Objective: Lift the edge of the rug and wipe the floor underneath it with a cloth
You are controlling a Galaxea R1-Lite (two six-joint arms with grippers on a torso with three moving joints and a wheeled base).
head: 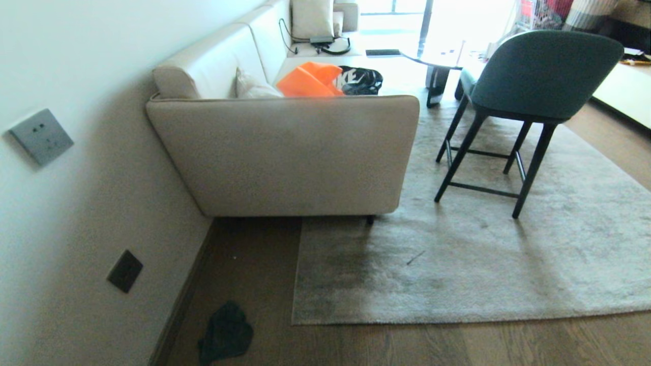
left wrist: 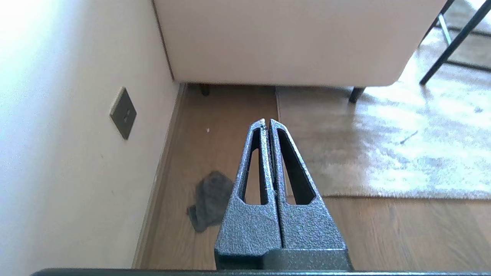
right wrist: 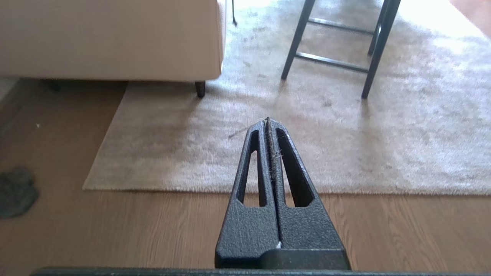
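- Head view: large light grey rug [head: 473,264] lying flat on brown wood-plank floor [head: 457,345], near edge straight, near corner just in front of the sofa.
- Cream sofa [head: 290,152] against the white wall [head: 76,213], one short dark leg standing on the rug's wall-side strip.
- Small dark cloth [head: 225,333] crumpled on bare floor, beside the skirting, apart from the rug's near corner on the wall side.
- Dark green chair [head: 539,76] with black legs standing on the rug, on the side of the sofa away from the wall.
- Orange fabric [head: 310,81] and black bag [head: 362,80] on the sofa seat, touching each other.
- Two sockets on the wall, a grey one [head: 41,136] level with the sofa arm and a dark one [head: 124,271] low down, nearer than the sofa.
- Neither arm visible here.
- Left wrist view: left hand [left wrist: 267,122] closed, fingers pressed together with nothing between them, held above the floor, tips pointing towards the sofa and lined up with the rug's wall-side edge.
- Cloth lying on the floor between that hand and the wall, not touched.
- Right wrist view: right hand [right wrist: 267,122] closed and empty, a few stray fibres caught along the seam between its fingers, held above the rug's near hem, tips pointing across the rug towards the chair legs.
- Cloth at the frame's edge, well apart from the right hand, on bare floor off the rug corner.
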